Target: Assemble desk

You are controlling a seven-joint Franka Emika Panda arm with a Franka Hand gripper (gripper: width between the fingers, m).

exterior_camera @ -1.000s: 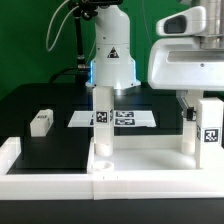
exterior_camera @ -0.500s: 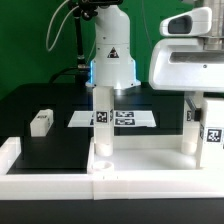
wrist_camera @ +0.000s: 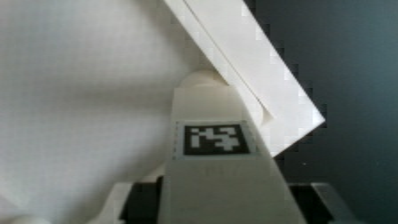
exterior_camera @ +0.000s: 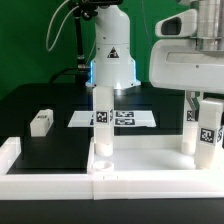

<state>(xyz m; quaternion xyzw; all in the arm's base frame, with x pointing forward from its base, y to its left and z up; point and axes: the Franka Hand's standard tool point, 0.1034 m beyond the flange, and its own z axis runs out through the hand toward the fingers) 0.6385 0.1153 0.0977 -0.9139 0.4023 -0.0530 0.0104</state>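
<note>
The white desk panel (exterior_camera: 60, 165) lies along the front of the black table. One leg block (exterior_camera: 101, 125) stands upright in it near the middle of the exterior view. A second leg (exterior_camera: 189, 132) stands upright toward the exterior view's right. A third leg (exterior_camera: 40, 122) lies loose on the table at the exterior view's left. My gripper (exterior_camera: 207, 100) is shut on the fourth leg (exterior_camera: 209, 132) and holds it slightly tilted over the panel's right end. In the wrist view this tagged leg (wrist_camera: 215, 137) sits between my gripper's (wrist_camera: 217, 205) dark fingers (wrist_camera: 143, 200), above the panel (wrist_camera: 71, 100).
The marker board (exterior_camera: 130, 118) lies flat on the table behind the panel. The arm's white base (exterior_camera: 112, 50) rises behind it. A white bar (exterior_camera: 10, 150) edges the table at the exterior view's left.
The held leg has tilted slightly. The other legs and the panel have not moved.
</note>
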